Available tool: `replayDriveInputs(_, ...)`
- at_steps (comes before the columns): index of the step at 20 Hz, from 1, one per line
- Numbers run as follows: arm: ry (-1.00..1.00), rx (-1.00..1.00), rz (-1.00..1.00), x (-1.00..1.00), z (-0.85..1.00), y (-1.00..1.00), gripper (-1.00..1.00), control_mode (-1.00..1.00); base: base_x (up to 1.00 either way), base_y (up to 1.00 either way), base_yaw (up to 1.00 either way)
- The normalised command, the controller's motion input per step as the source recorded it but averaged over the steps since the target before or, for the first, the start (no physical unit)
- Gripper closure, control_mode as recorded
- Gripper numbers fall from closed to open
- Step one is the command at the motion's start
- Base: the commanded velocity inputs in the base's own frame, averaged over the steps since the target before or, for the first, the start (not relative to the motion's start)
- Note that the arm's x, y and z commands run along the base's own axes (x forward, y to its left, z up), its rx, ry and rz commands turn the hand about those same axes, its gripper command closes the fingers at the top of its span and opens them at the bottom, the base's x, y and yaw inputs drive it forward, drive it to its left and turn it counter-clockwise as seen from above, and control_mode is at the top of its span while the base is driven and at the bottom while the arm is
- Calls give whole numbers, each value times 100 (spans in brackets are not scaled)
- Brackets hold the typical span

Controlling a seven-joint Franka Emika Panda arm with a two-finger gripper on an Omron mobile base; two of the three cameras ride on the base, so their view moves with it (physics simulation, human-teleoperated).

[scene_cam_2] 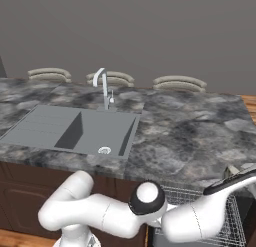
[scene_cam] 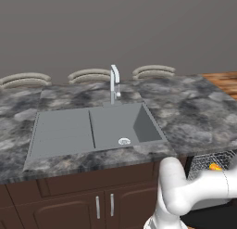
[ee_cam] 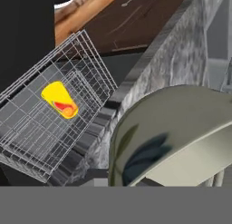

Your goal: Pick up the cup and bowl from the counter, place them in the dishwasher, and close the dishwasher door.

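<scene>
- The claw is closed on the rim of the pale bowl [ee_cam: 181, 132], beside the table [ee_cam: 176, 55] edge.
- The yellow cup [ee_cam: 60, 99] lies in the dishwasher rack [ee_cam: 41, 141].
- Best to lower the bowl gently beside the cup.

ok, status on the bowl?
Jaws shut on bowl. Cup already in dishwasher rack. Bowl beside the counter edge, not racked yet.

Yellow cup [ee_cam: 59, 99] lies in the wire rack [ee_cam: 31, 141].

arm [scene_cam_2: 100, 213]: glossy white, rounded tube links | elbow joint [scene_cam_2: 148, 197]: dark ring, white round cap
</scene>
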Motion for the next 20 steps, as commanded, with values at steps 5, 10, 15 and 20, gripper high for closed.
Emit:
replayDriveInputs(5, -1, -9, 6, -26, -5, 100, 100, -100, 0, 0, 0)
replayDriveInputs(10, -6, -10, 3, -63, -3, 100, 100, -100, 0, 0, 0)
replayDriveInputs(15, -9, -12, 0, -77, -6, 98, 100, -100, 0, 0, 0)
replayDriveInputs(20, -5, -14, -4, -43, -27, 85, 100, -100, 0, 0, 0)
